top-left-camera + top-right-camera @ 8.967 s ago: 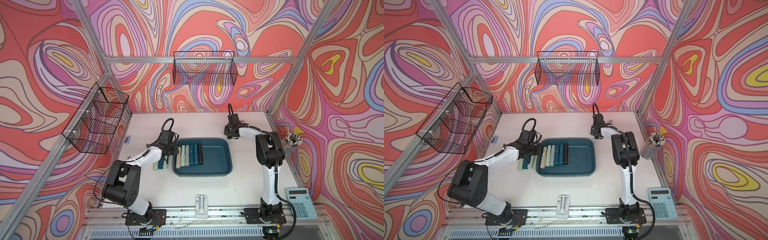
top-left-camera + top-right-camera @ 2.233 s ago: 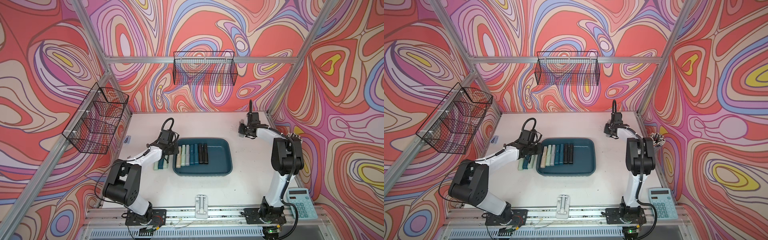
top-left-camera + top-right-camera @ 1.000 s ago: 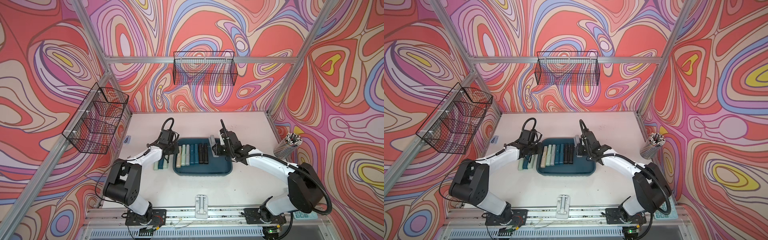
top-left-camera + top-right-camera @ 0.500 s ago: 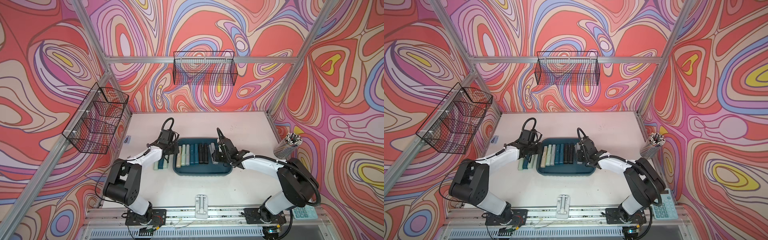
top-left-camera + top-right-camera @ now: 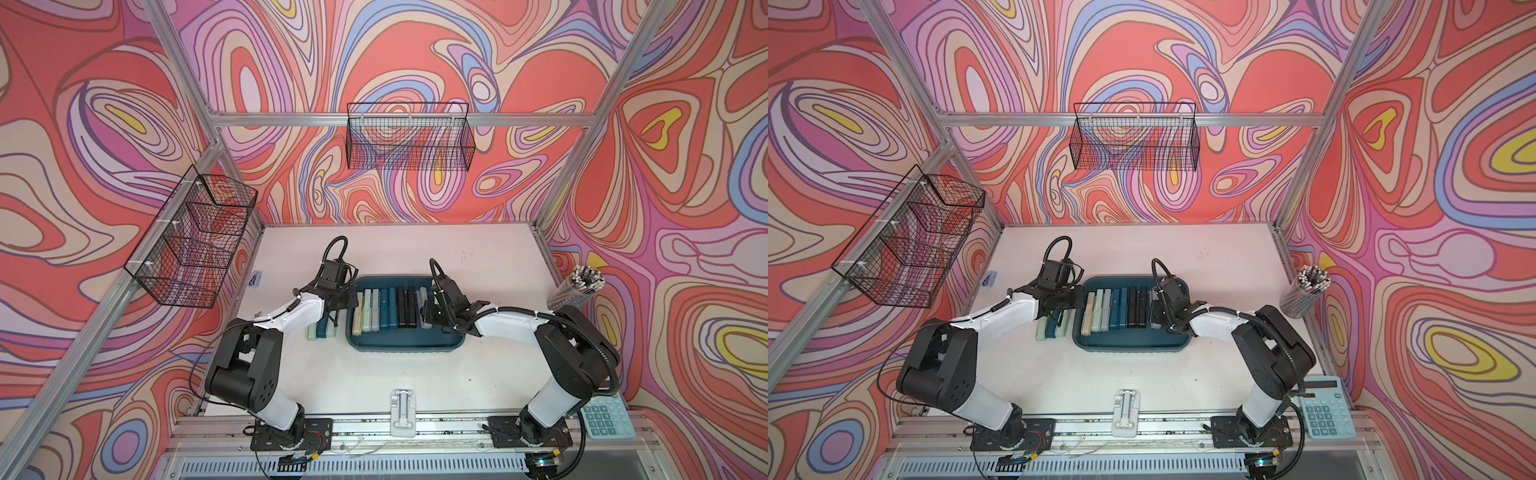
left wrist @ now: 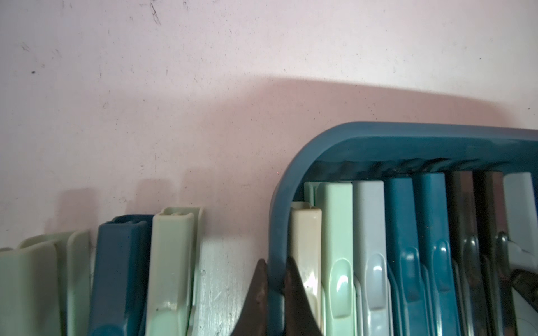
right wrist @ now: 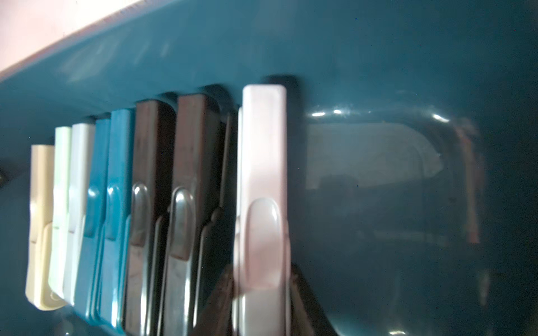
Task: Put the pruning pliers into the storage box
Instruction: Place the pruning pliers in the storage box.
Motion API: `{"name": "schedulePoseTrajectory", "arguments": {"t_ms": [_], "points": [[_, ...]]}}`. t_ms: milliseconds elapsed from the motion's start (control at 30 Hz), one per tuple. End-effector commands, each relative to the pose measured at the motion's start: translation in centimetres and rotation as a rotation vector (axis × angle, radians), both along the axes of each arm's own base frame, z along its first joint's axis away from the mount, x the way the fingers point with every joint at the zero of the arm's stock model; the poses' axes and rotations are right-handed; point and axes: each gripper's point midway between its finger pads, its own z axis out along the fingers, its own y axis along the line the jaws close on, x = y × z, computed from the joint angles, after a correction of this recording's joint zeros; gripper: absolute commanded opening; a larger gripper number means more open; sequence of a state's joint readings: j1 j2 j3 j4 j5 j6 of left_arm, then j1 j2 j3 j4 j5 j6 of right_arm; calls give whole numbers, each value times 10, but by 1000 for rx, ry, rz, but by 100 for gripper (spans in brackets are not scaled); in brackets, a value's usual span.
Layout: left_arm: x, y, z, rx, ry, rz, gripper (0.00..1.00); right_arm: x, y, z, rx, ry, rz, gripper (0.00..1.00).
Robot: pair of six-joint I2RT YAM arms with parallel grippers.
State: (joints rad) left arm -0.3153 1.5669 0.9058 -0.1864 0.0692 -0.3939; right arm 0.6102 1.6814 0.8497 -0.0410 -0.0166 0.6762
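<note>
Meanwhile, the right gripper (image 7: 260, 273) starts to release pale grey pliers (image 7: 263, 151) inside the storage box (image 5: 405, 347), beside the black pair (image 7: 195, 145); the left gripper (image 6: 276, 261) pinches the box's left rim. A skewed release could topple neighbours; three pliers (image 5: 322, 328) lie outside.

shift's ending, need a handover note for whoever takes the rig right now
Left gripper: shut on the box rim.
Right gripper: starting to open around a grey pliers, low in the box at the end of the row.
Done: seven pliers lie side by side in the box.
Left: release the grey one, then bring over the three pliers on the table beside the box.
</note>
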Motion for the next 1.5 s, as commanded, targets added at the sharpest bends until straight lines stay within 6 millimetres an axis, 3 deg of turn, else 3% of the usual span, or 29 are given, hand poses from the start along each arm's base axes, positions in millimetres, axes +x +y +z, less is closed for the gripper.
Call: {"name": "schedulePoseTrajectory", "arguments": {"t_ms": [0, 600, 900, 1000, 1200, 1333, 1467], "points": [[-1, -2, 7, -13, -27, 7, 8, 12, 13, 10, 58, -30, -7, 31], [2, -4, 6, -20, -22, 1, 8, 18, 29, 22, 129, -32, 13, 38], [5, -5, 7, -15, -23, -9, 8, 42, -19, 63, -187, -117, -28, 50], [6, -6, 8, -16, -25, -9, 8, 49, -43, 73, -258, -125, -58, 53], [5, -5, 12, -13, -40, -11, 9, 49, -100, 69, -400, -68, -63, 54], [5, -4, 12, -4, -37, -9, 9, 45, -112, 67, -403, -38, -25, 54], [6, -6, 11, -21, -33, -7, 9, 40, -116, 47, -421, 10, -13, 54]]}}
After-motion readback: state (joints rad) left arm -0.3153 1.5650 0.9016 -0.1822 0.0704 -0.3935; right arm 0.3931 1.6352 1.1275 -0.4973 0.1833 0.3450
